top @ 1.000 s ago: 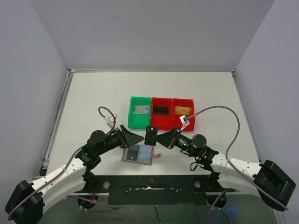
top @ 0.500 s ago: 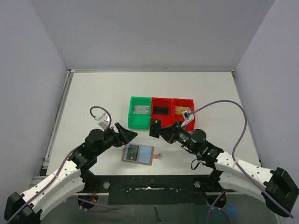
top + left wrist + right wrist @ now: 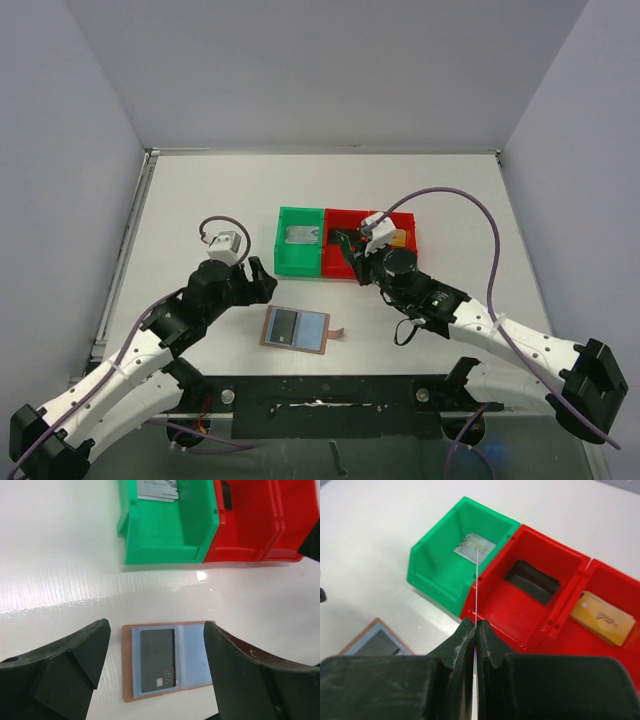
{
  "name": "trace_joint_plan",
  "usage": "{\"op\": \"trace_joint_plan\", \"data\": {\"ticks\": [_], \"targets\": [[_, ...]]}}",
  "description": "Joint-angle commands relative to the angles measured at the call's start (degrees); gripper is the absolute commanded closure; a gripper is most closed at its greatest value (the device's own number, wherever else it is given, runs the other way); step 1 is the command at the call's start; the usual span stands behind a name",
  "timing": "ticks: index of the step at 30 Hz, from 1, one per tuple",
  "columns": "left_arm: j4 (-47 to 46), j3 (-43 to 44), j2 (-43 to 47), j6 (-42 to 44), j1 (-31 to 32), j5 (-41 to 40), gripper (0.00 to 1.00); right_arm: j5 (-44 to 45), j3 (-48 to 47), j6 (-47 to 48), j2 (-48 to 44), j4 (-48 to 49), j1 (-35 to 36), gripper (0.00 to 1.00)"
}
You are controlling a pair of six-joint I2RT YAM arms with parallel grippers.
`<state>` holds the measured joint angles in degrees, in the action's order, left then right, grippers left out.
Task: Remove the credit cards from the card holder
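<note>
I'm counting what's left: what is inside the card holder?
One black card lies in the left pocket of the card holder. Whether others sit beneath it is hidden.

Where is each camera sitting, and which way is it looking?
Top camera: high behind the arms, looking down at the white table; both arms, the left gripper and right gripper show.
Left wrist camera: on the left arm, looking down between its open fingers at the card holder holding a black card.
Right wrist camera: on the right arm, looking past its shut fingers, pinching a thin card edge-on, toward the green bin and red bins.
Shared: both wrist views show the green bin and card holder.
</note>
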<state>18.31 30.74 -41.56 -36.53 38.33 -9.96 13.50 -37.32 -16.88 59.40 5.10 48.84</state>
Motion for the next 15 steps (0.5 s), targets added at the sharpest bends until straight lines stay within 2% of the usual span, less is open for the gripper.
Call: {"op": "trace_joint_plan", "data": {"ticks": [1,3,8,15], "targets": [[4.2,5.0,-3.0,8.6,-2.0,-3.6,0.24,7.0,-5.9,14.6,3.2,-4.7,-0.1,1.00],[5.5,6.6,-5.6,10.4,-6.2,-1.3,0.22,7.8,-8.9,16.9,6.0,-7.0,-0.4,1.00],[3.8,8.9,-8.8,14.1,-18.6,11.1,0.21,6.3,-10.4,22.1,8.0,-2.9,-2.0,1.00],[-0.1,5.2,-5.5,15.2,-19.0,8.1,0.20,5.9,-15.4,29.3,15.1,-6.0,-3.8,1.00]]}}
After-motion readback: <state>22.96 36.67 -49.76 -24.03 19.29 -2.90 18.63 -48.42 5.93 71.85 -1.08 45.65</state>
